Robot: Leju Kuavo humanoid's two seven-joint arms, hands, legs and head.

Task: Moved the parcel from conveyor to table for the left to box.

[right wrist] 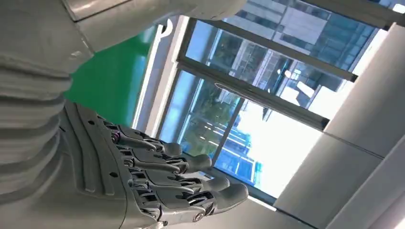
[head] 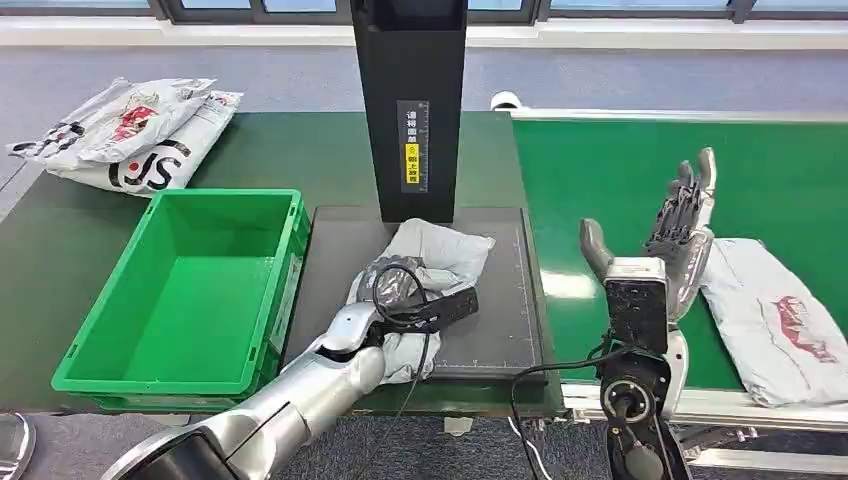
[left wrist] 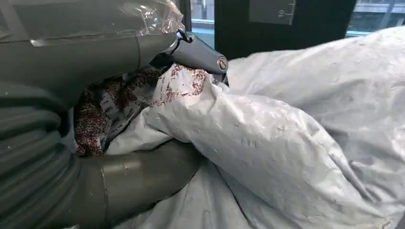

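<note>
Dark green counter (head: 60, 250) is carrying spare mailers (head: 130, 130) at its far left and a green crate (head: 190, 290) beside them. Just right, the left hand (head: 400, 290) is closing its fingers (left wrist: 143, 171) on the grey parcel (head: 440, 250) lying on the black pad (head: 500, 300); slack plastic may be slipping free when lifted. Above the conveyor (head: 620, 170), the right hand (head: 680, 230) is hovering, spread and empty.

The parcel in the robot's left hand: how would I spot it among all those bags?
Find the tall black post at the middle; a dark mat lies at its foot. The crumpled grey parcel lies on that mat, gripped by the left hand; the other bags lie flat and untouched.
</note>
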